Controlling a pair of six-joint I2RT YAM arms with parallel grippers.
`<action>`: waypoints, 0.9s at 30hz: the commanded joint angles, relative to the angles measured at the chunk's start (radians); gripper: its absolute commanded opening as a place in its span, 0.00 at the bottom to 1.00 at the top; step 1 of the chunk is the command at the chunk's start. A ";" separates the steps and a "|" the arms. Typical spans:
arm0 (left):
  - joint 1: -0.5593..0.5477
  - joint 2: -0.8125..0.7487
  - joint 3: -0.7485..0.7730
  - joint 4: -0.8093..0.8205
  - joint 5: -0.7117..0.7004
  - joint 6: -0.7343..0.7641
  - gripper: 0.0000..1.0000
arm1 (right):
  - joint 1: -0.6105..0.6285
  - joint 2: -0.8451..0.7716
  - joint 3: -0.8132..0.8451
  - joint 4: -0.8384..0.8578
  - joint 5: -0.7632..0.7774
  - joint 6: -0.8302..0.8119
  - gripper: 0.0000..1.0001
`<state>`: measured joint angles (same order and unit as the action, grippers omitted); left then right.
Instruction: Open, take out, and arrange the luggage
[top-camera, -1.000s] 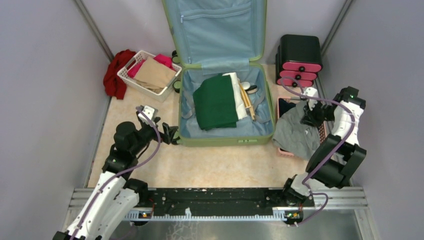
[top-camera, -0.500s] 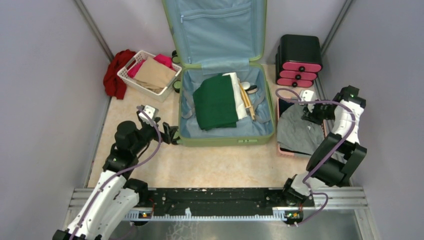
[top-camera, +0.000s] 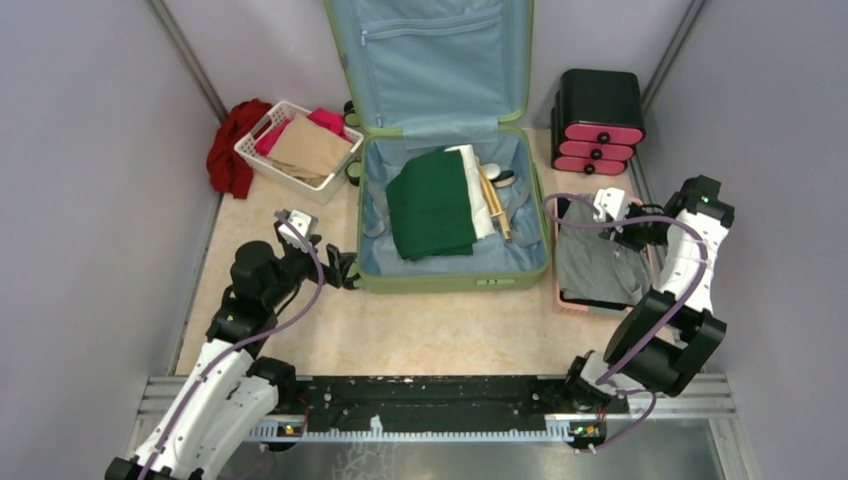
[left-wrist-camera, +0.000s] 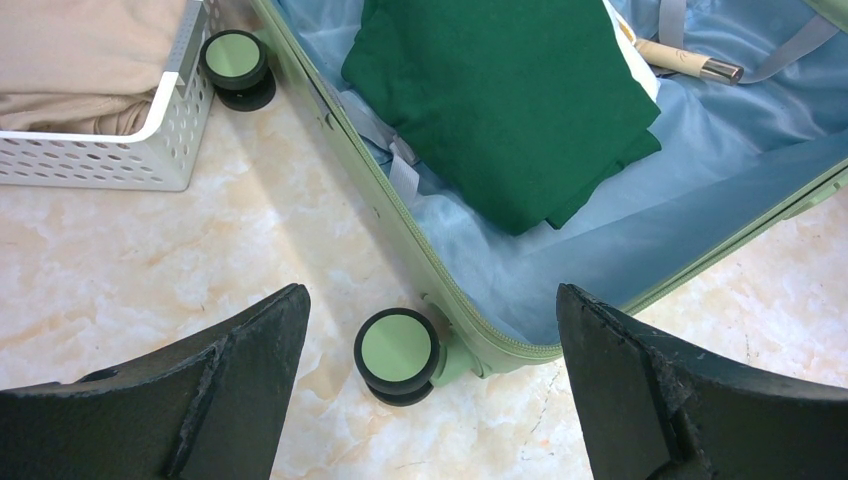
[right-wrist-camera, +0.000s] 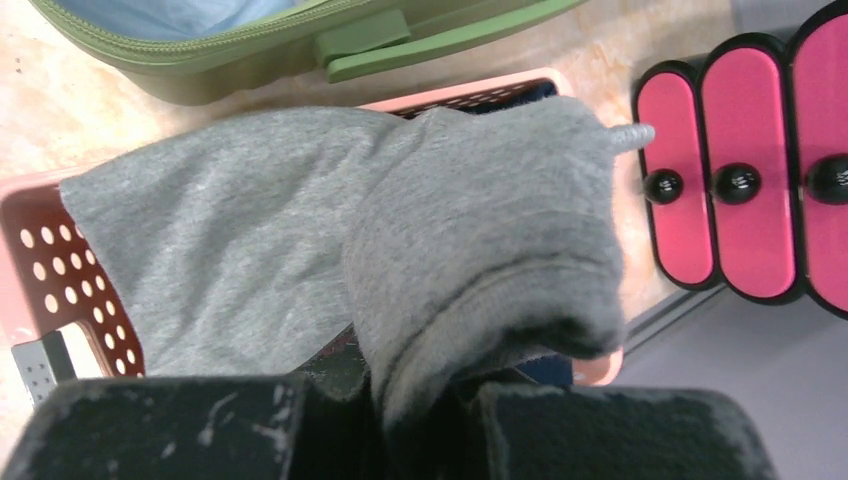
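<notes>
Pinching grey top (right-wrist-camera: 300, 230) w/ right gripper (right-wrist-camera: 420, 400) over pink basket (right-wrist-camera: 60, 270) by luggage (right-wrist-camera: 250, 55)

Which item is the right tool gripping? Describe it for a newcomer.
Find the open light-green luggage; a pink basket sits just right of it. Draped over that basket is a grey garment, one fold pinched in the right tool. It is the only grey cloth in view.

I see the luggage (top-camera: 450, 281) lying open on the middle of the worktop (top-camera: 420, 332) with a folded cloth (top-camera: 430, 205) in it, a basket (top-camera: 280, 172) of clothes to its left, a drawer box (top-camera: 598, 105) behind on the right, and a second basket (top-camera: 568, 303) holding a garment (top-camera: 595, 265) just beside its right wall.
</notes>
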<state>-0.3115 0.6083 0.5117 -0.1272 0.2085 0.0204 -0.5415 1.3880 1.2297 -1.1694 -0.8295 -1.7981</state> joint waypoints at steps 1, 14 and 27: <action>0.003 -0.003 0.002 0.027 -0.004 0.014 0.99 | -0.005 -0.009 -0.028 0.053 -0.069 0.025 0.08; 0.003 -0.001 0.002 0.027 -0.008 0.014 0.99 | -0.005 0.109 -0.054 0.498 0.008 0.573 0.43; 0.003 -0.001 0.004 0.028 -0.007 0.015 0.99 | -0.007 -0.042 0.045 0.579 0.219 0.932 0.83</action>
<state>-0.3115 0.6155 0.5117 -0.1272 0.2077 0.0204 -0.5415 1.4448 1.1774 -0.5987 -0.6121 -0.9699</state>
